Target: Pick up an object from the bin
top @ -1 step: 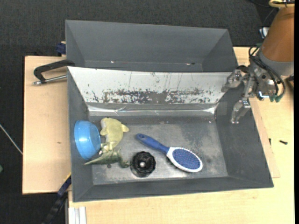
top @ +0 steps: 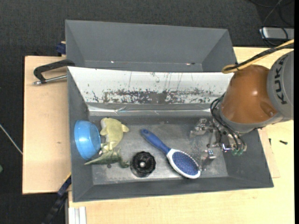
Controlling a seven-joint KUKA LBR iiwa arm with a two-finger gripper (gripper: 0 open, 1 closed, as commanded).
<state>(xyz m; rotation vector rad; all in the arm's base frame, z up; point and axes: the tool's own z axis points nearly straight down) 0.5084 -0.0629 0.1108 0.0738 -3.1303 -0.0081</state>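
From my station I see the gripper (top: 209, 143) low in the bin (top: 140, 45), near the floor's right edge under the arm's orange cover (top: 245, 97). Its metal parts sit just beside the head of a blue-and-white hairbrush (top: 184, 164). The brush lies on a slant, with its handle pointing toward the middle of the floor and its head near the front edge. I cannot tell whether the gripper is apart or together, and I see nothing between its tips, so I won't call anything held. The brush is the nearest thing to it. A black round knob (top: 143, 163) lies further left along the front edge. A blue bowl (top: 87, 139), a pale yellow toy (top: 112, 129) and a green toy (top: 106, 158) cluster by the front left corner, well apart from the gripper. Every thing looks to be resting on the floor, so I judge the pick not yet made. The arm is down among the things, but securing one and lifting it clear of the bin are both still to do.
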